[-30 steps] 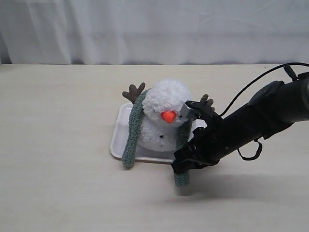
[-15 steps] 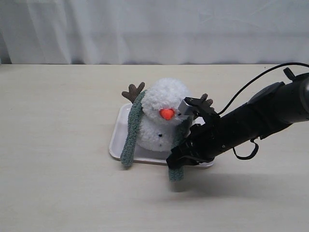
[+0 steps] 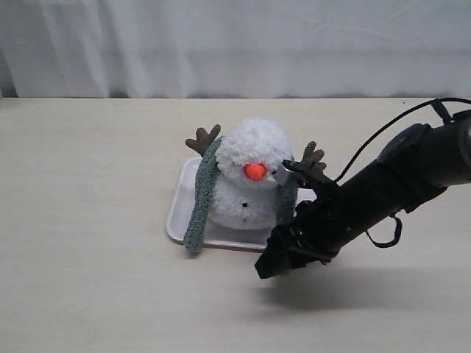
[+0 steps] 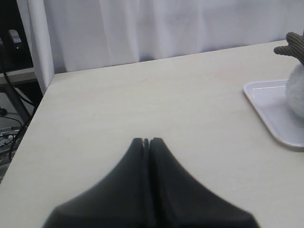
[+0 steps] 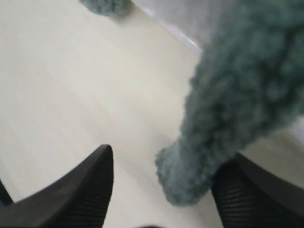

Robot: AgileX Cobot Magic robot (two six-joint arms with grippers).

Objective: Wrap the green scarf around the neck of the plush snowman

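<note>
The plush snowman (image 3: 254, 158) sits upright on a white tray (image 3: 176, 209). The green scarf (image 3: 199, 198) lies over its neck, and one end hangs down the left side past the tray's front edge. The other side runs down by the right twig arm and disappears behind my right gripper (image 3: 271, 263), which is low over the table just in front of the tray. In the right wrist view this gripper (image 5: 169, 156) is open, with the scarf's end (image 5: 237, 95) between the jaws, resting against one finger (image 5: 247, 190). My left gripper (image 4: 146, 141) is shut on nothing, away from the tray (image 4: 270, 102).
A white curtain (image 3: 235, 44) hangs behind the table's far edge. Bare tabletop (image 3: 88, 220) lies left of the tray and in front of it. The left wrist view shows the table's edge, with cables and equipment (image 4: 9, 42) beyond it.
My right gripper has shifted a little lower and toward the table's front. The scarf end that hung visibly below it is now hidden behind it in the exterior view.
</note>
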